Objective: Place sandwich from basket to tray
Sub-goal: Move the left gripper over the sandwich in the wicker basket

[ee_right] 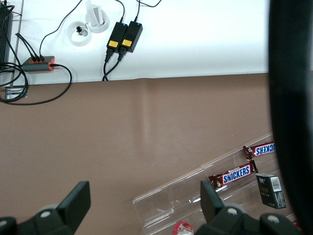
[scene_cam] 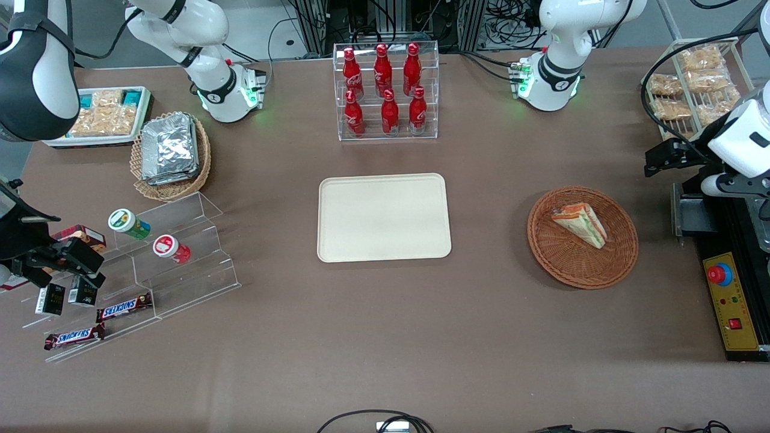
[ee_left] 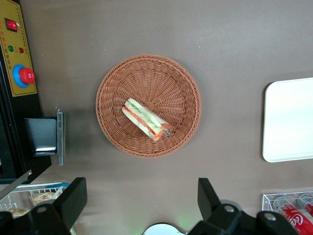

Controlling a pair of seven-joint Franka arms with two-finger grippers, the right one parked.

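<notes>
The basket sits toward the working arm's end of the table, and the sandwich [scene_cam: 580, 224] lies on its side inside it, untouched. The tray [scene_cam: 384, 217] rests bare at mid-table, well apart from the basket, with the rack of red bottles [scene_cam: 385, 90] farther from the camera. The gripper [ee_left: 141, 203] hangs high above the table beside the basket, fingers [ee_left: 73, 199] spread wide and holding nothing.
</notes>
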